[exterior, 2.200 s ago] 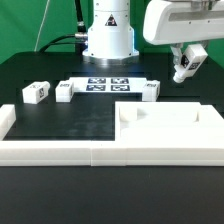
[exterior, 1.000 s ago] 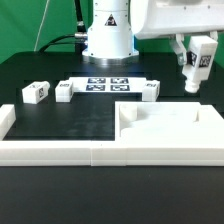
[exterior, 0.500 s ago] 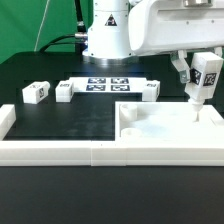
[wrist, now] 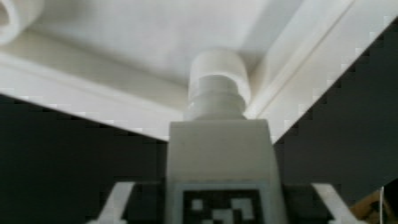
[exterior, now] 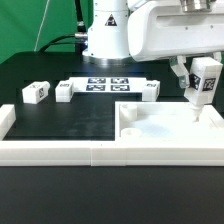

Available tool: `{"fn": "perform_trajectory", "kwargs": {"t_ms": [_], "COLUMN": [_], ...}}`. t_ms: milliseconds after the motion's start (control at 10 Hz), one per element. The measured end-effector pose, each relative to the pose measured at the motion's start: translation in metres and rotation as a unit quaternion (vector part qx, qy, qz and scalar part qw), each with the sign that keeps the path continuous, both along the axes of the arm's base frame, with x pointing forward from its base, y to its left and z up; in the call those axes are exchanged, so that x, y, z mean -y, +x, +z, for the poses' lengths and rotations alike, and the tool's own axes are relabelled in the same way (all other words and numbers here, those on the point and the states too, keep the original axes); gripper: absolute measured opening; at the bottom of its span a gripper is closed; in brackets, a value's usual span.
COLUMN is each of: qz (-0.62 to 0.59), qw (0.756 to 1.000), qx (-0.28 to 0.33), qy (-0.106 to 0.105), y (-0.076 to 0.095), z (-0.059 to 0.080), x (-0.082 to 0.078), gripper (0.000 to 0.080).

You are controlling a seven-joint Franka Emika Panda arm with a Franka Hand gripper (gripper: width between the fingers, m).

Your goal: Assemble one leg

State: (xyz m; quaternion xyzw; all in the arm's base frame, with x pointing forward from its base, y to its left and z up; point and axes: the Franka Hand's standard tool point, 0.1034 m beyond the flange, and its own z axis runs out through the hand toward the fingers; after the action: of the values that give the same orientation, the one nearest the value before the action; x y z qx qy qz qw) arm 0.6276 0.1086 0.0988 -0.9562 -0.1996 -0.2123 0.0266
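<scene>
My gripper (exterior: pixel 203 84) is shut on a leg (exterior: pixel 207 74), a small white block with a black-and-white tag. It holds the leg nearly upright, peg end down, over the far right corner of the large flat white panel (exterior: pixel 160 128). In the wrist view the leg (wrist: pixel 221 135) fills the middle. Its round peg points at the panel (wrist: pixel 107 70) close to a corner wall. The fingers (wrist: pixel 121 200) show on both sides of the tagged face. I cannot tell whether the peg touches the panel.
Three more legs lie on the black table: two at the exterior view's left (exterior: pixel 35 92) (exterior: pixel 63 91) and one right of the middle (exterior: pixel 150 90). The marker board (exterior: pixel 105 85) lies between them. A long white border rail (exterior: pixel 50 150) runs along the front.
My gripper has carried the leg toward the exterior view's right and down. The leg has turned from tilted to nearly upright over the panel's corner.
</scene>
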Motion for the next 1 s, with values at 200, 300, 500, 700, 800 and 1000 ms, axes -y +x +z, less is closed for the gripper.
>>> {"fn": "perform_trajectory", "kwargs": {"t_ms": [200, 300, 500, 700, 800, 1000], "qz": [-0.001, 0.0, 0.0, -0.001, 0.0, 0.0], "qw": [1.0, 1.0, 1.0, 1.0, 1.0, 1.0], "qx": [0.0, -0.003, -0.006, -0.006, -0.004, -0.002], "qy": [0.002, 0.002, 0.003, 0.003, 0.004, 0.004], "y": [0.007, 0.006, 0.004, 0.005, 0.005, 0.005], "z": [-0.004, -0.008, -0.018, -0.022, -0.022, -0.022], "x": [-0.001, -0.002, -0.004, -0.004, -0.005, -0.005], "gripper": [0.0287, 0.0287, 0.0287, 0.0287, 0.0287, 0.0287]}}
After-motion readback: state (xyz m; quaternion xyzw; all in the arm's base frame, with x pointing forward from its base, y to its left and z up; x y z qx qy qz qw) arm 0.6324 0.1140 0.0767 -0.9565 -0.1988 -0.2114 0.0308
